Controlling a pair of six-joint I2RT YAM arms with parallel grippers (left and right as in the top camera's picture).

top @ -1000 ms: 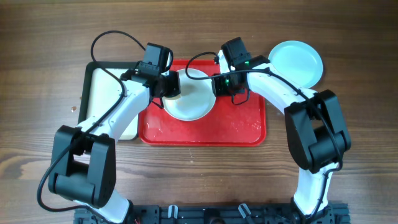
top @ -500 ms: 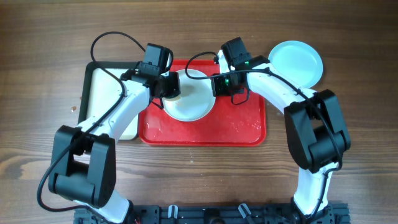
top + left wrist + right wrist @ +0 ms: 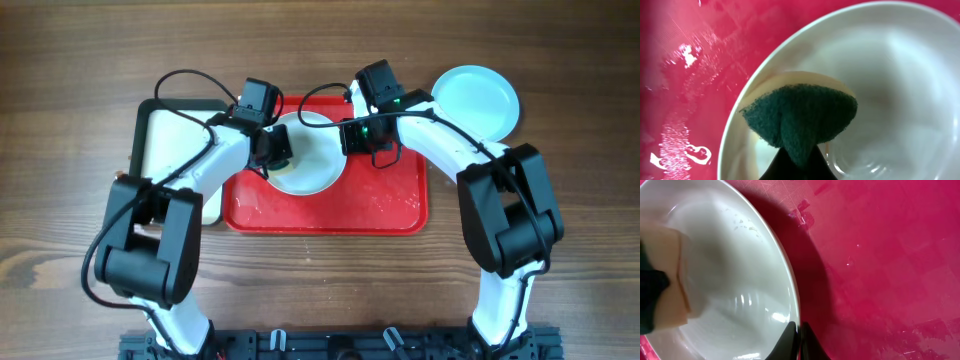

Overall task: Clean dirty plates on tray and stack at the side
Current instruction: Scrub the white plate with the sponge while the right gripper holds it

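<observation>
— Two trays sit side by side on our tabletop (image 3: pixel 60 90). Starting at the left, what do we have?

— We see the black-rimmed tray (image 3: pixel 165 150) with its cream inside, just beside the red tray (image 3: pixel 390 205). Our left gripper (image 3: pixel 278 150) reaches over the red tray. It is clamped tight on a green-and-yellow sponge (image 3: pixel 800 117), which it holds against the inside of the white plate (image 3: pixel 312 165).

— And where is that plate?

— It lies in the red tray's upper half, glossy. At its right edge our right gripper (image 3: pixel 796 340) is pinched closed on the rim, with the thin edge running between the two fingers.

— Farther right?

— We find a pale-blue plate (image 3: pixel 480 98) on the bare tabletop, just beyond the red tray's upper right corner and apart from both grippers. We cannot tell whether it is one plate or a stack.
</observation>
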